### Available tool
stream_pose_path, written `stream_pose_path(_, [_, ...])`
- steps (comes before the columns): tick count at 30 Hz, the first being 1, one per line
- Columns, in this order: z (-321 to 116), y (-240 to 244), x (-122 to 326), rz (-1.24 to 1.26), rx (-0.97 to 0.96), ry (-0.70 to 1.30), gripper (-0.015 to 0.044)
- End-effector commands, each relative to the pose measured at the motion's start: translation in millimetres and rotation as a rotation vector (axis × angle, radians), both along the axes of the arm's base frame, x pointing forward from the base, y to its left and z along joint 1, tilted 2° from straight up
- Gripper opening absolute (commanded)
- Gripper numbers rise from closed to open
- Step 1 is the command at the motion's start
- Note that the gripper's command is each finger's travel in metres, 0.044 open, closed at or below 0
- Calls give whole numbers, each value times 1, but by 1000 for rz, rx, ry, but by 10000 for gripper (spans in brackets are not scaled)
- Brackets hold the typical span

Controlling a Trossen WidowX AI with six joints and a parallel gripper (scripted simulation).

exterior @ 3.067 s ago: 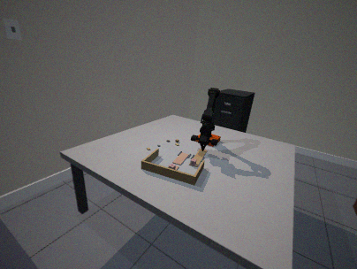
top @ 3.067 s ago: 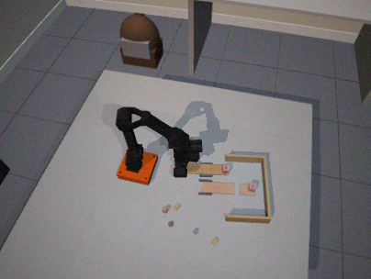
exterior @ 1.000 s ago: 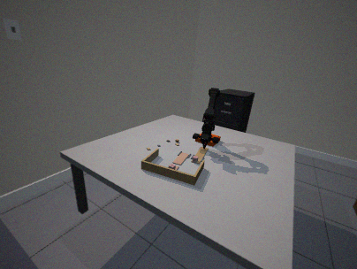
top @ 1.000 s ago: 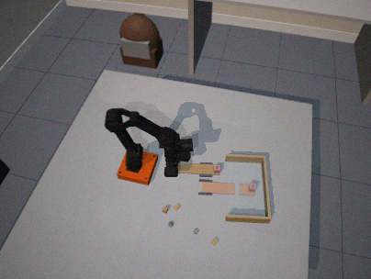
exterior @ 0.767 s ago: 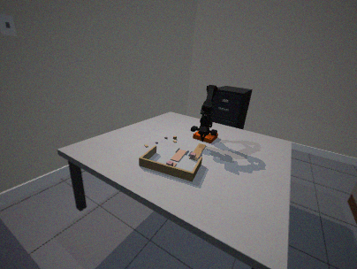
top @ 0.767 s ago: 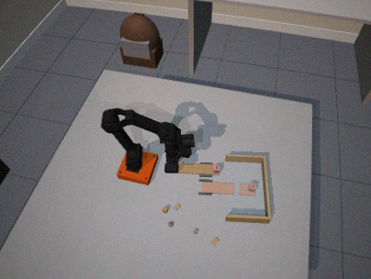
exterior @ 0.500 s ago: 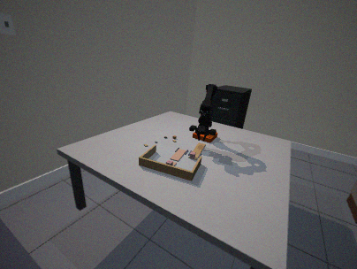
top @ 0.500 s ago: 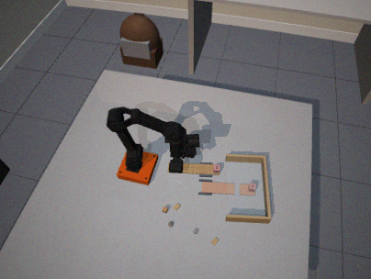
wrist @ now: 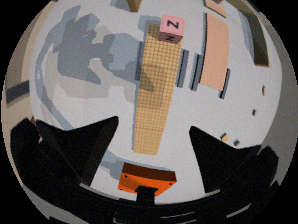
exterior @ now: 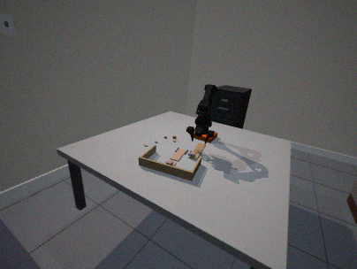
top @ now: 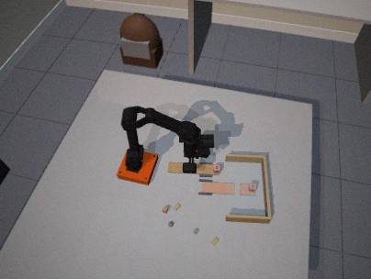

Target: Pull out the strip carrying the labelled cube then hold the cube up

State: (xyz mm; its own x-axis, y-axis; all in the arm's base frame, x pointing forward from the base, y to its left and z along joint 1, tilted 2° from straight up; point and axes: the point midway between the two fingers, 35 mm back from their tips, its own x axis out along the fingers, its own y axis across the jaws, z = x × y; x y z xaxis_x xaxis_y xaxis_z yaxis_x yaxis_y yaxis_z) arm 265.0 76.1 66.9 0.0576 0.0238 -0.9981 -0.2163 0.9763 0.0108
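Labelled cube: a small pink cube with a dark letter on top (wrist: 170, 27) sits on the far end of the tan one-piece strip (wrist: 154, 99), just outside the open mouth of the three-sided wooden frame (top: 264, 189).
Strip: unbroken, its long axis running straight away from the black parallel-jaw gripper (top: 189, 168); its near end lies between the fingers in the wrist view.
Other strip: a paler pink one (top: 219, 188) lies beside it, broken by a gap, with a second pink cube (top: 252, 186) on its far piece inside the frame.
Gripper: jaws spread nearly full, holding nothing, poised over the strip's middle part.
Key relation: the cube lies dead ahead along the strip's axis, so reaching it looks like a forward move along that line.
Loose bits: small blocks (top: 171, 207) lie well apart on the table.
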Motion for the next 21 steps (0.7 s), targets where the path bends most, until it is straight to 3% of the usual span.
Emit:
stream_pose_path(1, [1, 2, 15, 5, -1, 7, 440])
stream_pose_path(21, [17, 17, 98, 5, 0, 1, 440])
